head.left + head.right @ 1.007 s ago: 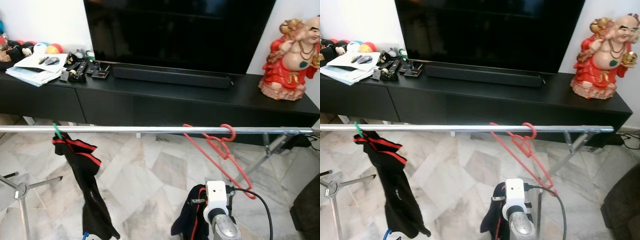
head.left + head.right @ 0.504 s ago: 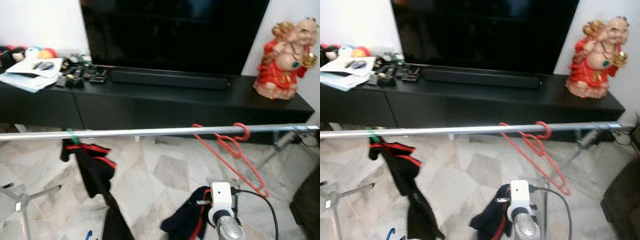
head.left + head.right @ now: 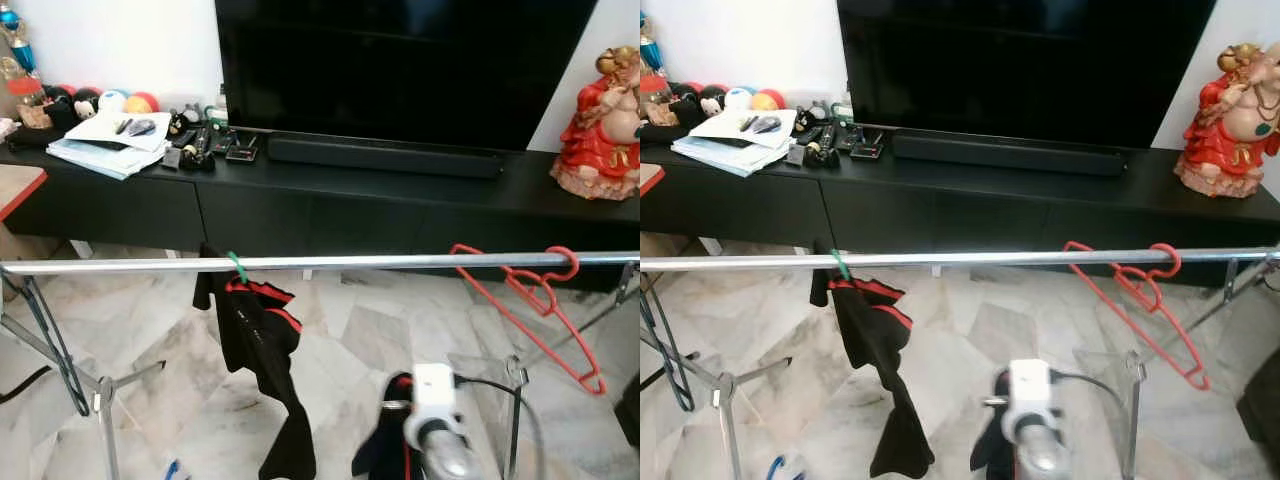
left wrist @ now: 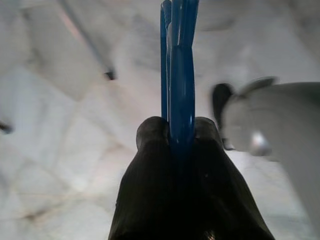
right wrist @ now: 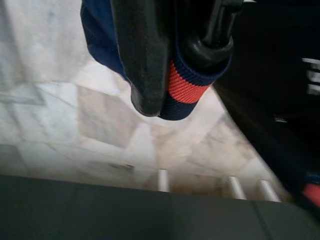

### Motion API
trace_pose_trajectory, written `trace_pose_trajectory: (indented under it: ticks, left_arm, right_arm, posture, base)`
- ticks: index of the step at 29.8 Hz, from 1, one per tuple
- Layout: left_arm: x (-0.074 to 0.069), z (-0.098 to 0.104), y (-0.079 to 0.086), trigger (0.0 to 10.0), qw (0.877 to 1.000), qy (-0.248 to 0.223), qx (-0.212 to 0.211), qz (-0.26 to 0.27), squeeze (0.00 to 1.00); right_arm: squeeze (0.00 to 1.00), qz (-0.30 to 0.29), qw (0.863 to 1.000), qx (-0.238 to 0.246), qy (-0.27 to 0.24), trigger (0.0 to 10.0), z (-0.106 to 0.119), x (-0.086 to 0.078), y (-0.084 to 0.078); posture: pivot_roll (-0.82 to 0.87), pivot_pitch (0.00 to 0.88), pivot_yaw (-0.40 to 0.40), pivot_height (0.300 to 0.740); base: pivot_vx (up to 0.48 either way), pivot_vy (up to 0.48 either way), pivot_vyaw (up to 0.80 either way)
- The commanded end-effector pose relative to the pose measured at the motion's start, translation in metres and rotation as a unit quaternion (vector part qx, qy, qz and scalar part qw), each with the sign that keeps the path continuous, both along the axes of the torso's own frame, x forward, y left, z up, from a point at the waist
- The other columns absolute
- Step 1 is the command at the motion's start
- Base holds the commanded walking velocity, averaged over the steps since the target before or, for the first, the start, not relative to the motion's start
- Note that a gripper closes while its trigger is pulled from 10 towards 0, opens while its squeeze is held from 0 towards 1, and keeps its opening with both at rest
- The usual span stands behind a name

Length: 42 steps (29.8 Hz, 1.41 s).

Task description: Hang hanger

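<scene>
Head views: silver rail (image 3: 330, 263) runs across the room in front of the black TV cabinet (image 3: 420, 200). Red hanger (image 3: 530, 300) hooked near the rail's right end, tilted. Green hanger hook (image 3: 237, 266) left of mid-rail carries a black garment w/ red trim (image 3: 262, 350). Right arm w/ white wrist block (image 3: 432, 392) low in centre, dark cloth bunched beside it; blue hanger tip (image 3: 172, 468) peeks at the floor edge.

Left wrist view: left gripper (image 4: 181, 131) clenched on the blue hanger (image 4: 181, 75), thin plastic bar pinched edge-on betw. both fingers. Looks light, stiff, a bit slick; best held near the hook's neck.

Right wrist view: right gripper (image 5: 170, 95) grasping navy cloth w/ red stripe (image 5: 182, 90), soft, floppy.
</scene>
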State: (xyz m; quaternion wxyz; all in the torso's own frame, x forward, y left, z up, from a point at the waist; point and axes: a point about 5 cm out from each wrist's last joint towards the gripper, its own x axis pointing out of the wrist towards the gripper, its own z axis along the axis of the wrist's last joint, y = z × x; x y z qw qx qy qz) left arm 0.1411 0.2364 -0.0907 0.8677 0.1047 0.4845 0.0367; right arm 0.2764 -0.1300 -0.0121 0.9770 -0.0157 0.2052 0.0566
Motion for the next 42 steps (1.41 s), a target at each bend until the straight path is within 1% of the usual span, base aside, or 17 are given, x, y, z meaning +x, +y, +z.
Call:
trace_pose_trajectory:
  ticks: [1,8,18,42]
  left_arm:
    - [0.0020,-0.0017,-0.0088,10.0,1.000,0.004,-0.003,-0.010,0.00]
    - [0.0025,-0.0028,-0.0138,10.0,1.000,0.008,-0.006,-0.015,0.00]
    - [0.0031,-0.0029,-0.0152,10.0,1.000,0.008,-0.010,-0.015,0.00]
    - [0.0033,-0.0031,-0.0160,10.0,1.000,0.009,-0.013,-0.014,0.00]
  right_arm:
    - [0.00,-0.012,1.000,-0.012,-0.007,10.0,0.0023,0.0021,-0.0119]
    - [0.00,-0.014,1.000,-0.013,-0.007,10.0,0.0024,0.0022,-0.0138]
    - [0.00,-0.013,1.000,-0.013,-0.006,10.0,0.0019,0.0018,-0.0128]
    - [0.00,-0.015,1.000,-0.010,-0.006,10.0,0.0018,0.0014,-0.0128]
  posture:
    - [0.01,0.055,-0.008,0.740]
    - [0.02,0.066,-0.012,0.740]
    - [0.02,0.073,-0.013,0.740]
    - [0.02,0.086,-0.018,0.740]
  base:
    - [0.000,0.000,0.00]
    - [0.000,0.000,0.00]
    - [0.000,0.000,0.00]
    - [-0.285,0.000,0.00]
